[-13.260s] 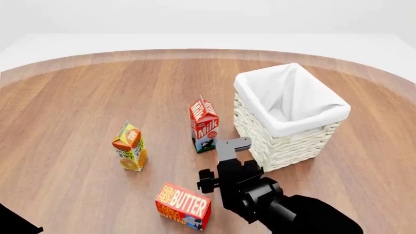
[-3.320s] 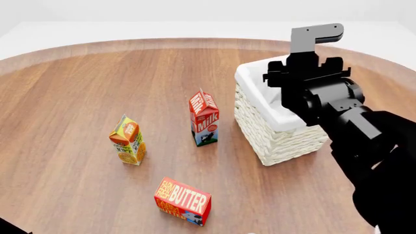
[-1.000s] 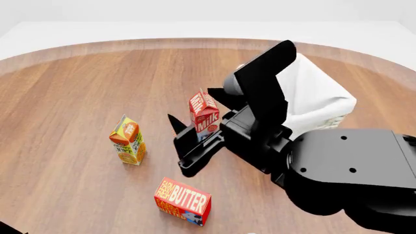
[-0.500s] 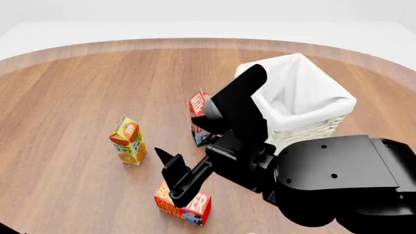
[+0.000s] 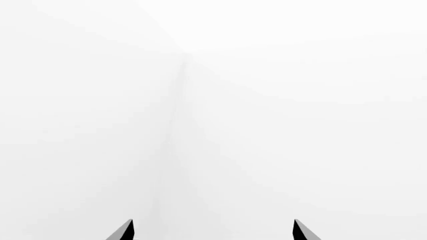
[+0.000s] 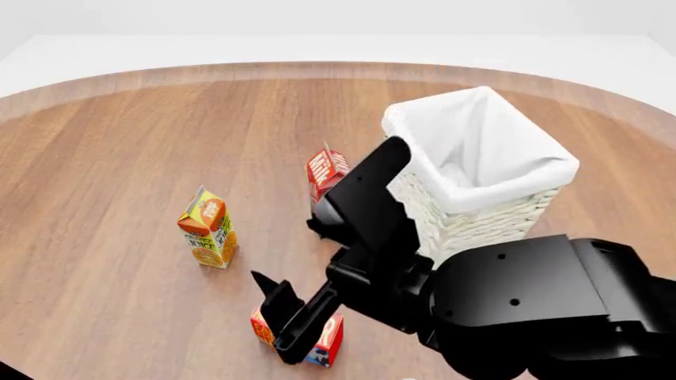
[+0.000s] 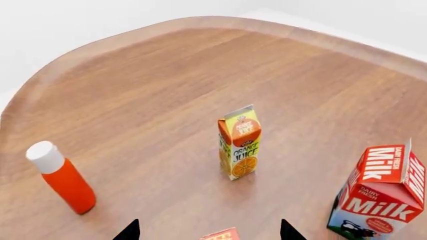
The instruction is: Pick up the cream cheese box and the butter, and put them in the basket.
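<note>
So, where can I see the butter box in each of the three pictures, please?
Head view: the butter lies low in the picture, centre-left, mostly hidden behind the right gripper.
Right wrist view: only its top corner shows, at the bottom edge between the two fingertips.
Left wrist view: not in it; only white background and two fingertips.
Shared landmark: the orange juice carton, visible in the head and right wrist views.
</note>
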Robot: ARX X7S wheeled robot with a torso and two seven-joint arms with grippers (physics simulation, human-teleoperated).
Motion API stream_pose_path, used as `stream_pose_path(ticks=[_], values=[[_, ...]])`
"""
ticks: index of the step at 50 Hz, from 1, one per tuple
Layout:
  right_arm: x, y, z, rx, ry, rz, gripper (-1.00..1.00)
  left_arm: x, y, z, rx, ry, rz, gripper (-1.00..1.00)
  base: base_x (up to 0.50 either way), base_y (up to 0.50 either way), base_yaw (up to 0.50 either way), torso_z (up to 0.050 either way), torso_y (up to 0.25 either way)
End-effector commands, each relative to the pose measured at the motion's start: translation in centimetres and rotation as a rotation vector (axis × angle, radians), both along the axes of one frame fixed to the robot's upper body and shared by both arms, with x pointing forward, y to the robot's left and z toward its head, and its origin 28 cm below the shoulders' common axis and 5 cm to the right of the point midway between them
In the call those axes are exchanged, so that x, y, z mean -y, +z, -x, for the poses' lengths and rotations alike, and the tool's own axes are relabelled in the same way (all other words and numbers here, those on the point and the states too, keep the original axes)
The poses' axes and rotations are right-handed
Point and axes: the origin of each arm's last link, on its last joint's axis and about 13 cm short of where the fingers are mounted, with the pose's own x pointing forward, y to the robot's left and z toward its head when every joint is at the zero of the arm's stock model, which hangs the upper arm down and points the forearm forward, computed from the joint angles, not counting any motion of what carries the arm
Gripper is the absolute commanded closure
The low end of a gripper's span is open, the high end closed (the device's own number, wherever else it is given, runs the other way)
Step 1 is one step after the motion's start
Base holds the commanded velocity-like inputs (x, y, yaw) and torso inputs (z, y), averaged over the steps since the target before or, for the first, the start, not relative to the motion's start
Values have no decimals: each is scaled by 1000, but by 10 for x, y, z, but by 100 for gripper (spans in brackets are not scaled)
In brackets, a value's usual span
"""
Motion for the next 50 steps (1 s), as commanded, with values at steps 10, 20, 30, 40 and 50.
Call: stream_pose_path(ticks=[10,20,30,40,50], values=[[0,-11,-2,-16,-8,61,-100,12,25,8,13,1,0,-100,0,0,0,0,0],[2,-22,-7,-32,-29,103,-100,15,24,6,0,-1,-6,-100,0,0,0,0,0],[4,-21,-10,-34,-36,131,-100,11,18,4,1,-1,-3,-100,0,0,0,0,0],[6,-18,-16,-53,-8,140,-100,19,23,10,1,0,-1,-100,0,0,0,0,0],[8,-19,-22,-66,18,153,-100,16,21,9,0,0,1,-100,0,0,0,0,0]])
